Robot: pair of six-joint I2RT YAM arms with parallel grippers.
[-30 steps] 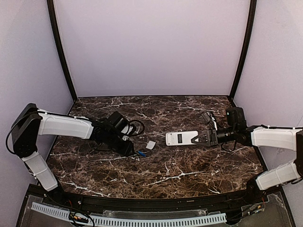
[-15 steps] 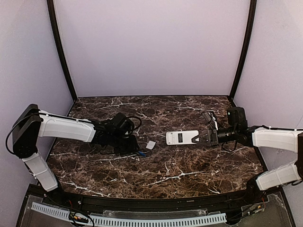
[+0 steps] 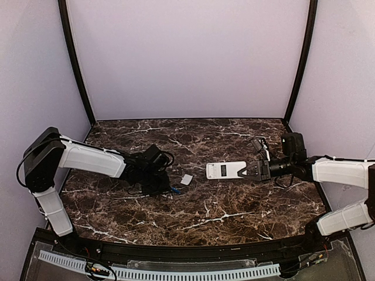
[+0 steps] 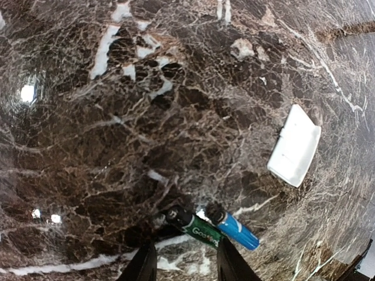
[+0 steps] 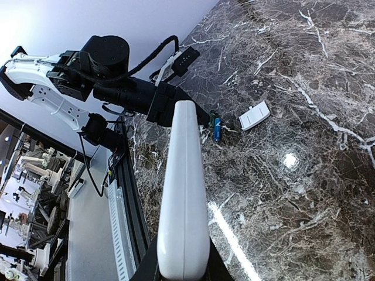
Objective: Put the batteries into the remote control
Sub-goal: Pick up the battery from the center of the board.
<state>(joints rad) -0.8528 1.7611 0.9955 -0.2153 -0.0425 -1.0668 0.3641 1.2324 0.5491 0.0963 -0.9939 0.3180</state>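
The right gripper [image 3: 251,171] is clamping the remote control [image 3: 225,170] by one end, apparently steadying its open bay upward for loading; the left gripper [image 4: 184,257], jaws partly parted and empty, is straddling the batteries [image 4: 199,232] lying near the loose cover [image 4: 295,145].

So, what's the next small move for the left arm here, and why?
Probably lower a touch and close the left gripper on the green battery. Its jaws stand open on either side of that battery, the blue battery lies beside it, and the right gripper holds the remote control ready.
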